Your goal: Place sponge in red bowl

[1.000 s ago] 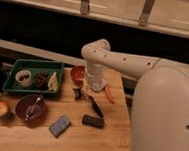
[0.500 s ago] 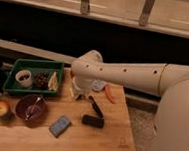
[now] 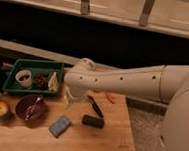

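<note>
A flat blue-grey sponge (image 3: 59, 125) lies on the wooden table (image 3: 107, 136), near the front at the middle. The red bowl is hidden behind my arm, which reaches in from the right across the middle of the view. My gripper (image 3: 70, 96) hangs below the end of the arm, just right of the green tray and above and behind the sponge. It is not touching the sponge.
A green tray (image 3: 16, 88) at the back left holds a white cup (image 3: 23, 77) and food pieces. A purple bowl (image 3: 30, 107) with a spoon and an apple (image 3: 0, 108) sit front left. A dark block (image 3: 92, 121), a black utensil (image 3: 95, 106) and an orange item (image 3: 109, 97) lie to the right.
My arm has swung left across the table. It now covers the red bowl, which showed one second ago. The sponge has not moved.
</note>
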Motion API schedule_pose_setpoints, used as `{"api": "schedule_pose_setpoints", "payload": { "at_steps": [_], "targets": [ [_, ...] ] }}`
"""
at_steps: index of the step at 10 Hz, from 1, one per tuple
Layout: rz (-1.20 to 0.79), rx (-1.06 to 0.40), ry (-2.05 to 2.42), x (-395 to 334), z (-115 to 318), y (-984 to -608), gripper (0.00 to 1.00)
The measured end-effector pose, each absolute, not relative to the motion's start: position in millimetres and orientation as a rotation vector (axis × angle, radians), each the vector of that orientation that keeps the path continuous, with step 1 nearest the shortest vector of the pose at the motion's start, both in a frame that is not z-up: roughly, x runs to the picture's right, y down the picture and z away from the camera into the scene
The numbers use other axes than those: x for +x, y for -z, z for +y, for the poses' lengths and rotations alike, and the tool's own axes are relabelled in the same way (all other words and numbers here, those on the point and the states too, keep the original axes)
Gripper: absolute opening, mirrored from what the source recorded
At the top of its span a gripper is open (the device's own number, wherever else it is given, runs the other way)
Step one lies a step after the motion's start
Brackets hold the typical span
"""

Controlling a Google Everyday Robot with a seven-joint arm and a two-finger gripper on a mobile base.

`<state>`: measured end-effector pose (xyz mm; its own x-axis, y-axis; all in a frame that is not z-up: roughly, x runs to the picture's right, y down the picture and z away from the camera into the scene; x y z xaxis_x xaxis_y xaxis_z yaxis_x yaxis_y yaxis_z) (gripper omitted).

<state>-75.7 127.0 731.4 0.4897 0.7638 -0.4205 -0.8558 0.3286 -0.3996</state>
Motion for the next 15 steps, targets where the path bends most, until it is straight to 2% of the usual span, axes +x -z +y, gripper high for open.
{"api": "schedule_pose_setpoints", "payload": {
  "at_steps": [2, 6, 8, 11, 15],
  "targets": [
    [0.197, -0.683, -1.036, -83.8, 148.2, -738.7, 0.61],
    [0.271, -0.810, -0.975, -108.3, 221.5, -753.5, 0.61],
    [0.301, -0.850, -0.955, -111.6, 239.0, -754.2, 0.61],
    [0.316, -0.843, -0.931, -112.0, 236.8, -755.8, 0.61],
    [0.342, -0.790, -0.946, -102.8, 219.0, -777.5, 0.61]
  ]
}}
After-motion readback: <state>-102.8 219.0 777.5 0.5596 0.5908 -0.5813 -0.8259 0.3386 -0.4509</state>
